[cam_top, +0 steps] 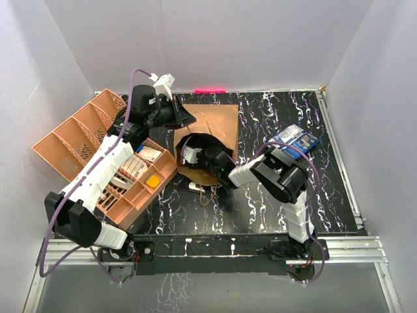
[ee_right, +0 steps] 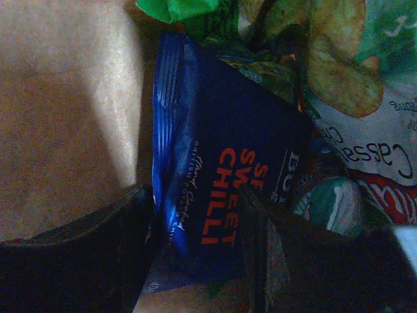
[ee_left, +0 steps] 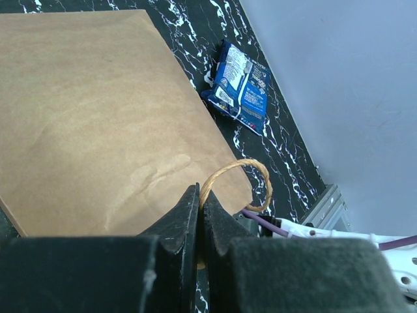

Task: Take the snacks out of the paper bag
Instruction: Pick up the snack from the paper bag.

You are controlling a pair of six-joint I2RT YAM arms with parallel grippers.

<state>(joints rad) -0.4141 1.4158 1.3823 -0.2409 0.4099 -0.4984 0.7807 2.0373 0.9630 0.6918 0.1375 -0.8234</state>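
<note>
handle (ee_left: 234,166) pinched by left tool (ee_left: 199,197), right tool (ee_right: 195,202) astride blue packet (ee_right: 221,124), hemmed in

I see the brown paper bag (cam_top: 218,124) lying on its side on the table, its flat, creased face up and its mouth toward the arms. One twisted loop handle (ee_left: 251,176) arches at its near edge. A dark blue packet (cam_top: 294,140) lies flat on the table to the bag's right, well apart from it. Inside the bag I make out a Sweet Chilli packet (ee_right: 221,189), also dark blue, with a green packet (ee_right: 179,8) and a multicoloured packet (ee_right: 365,130) crowded against it.
</note>
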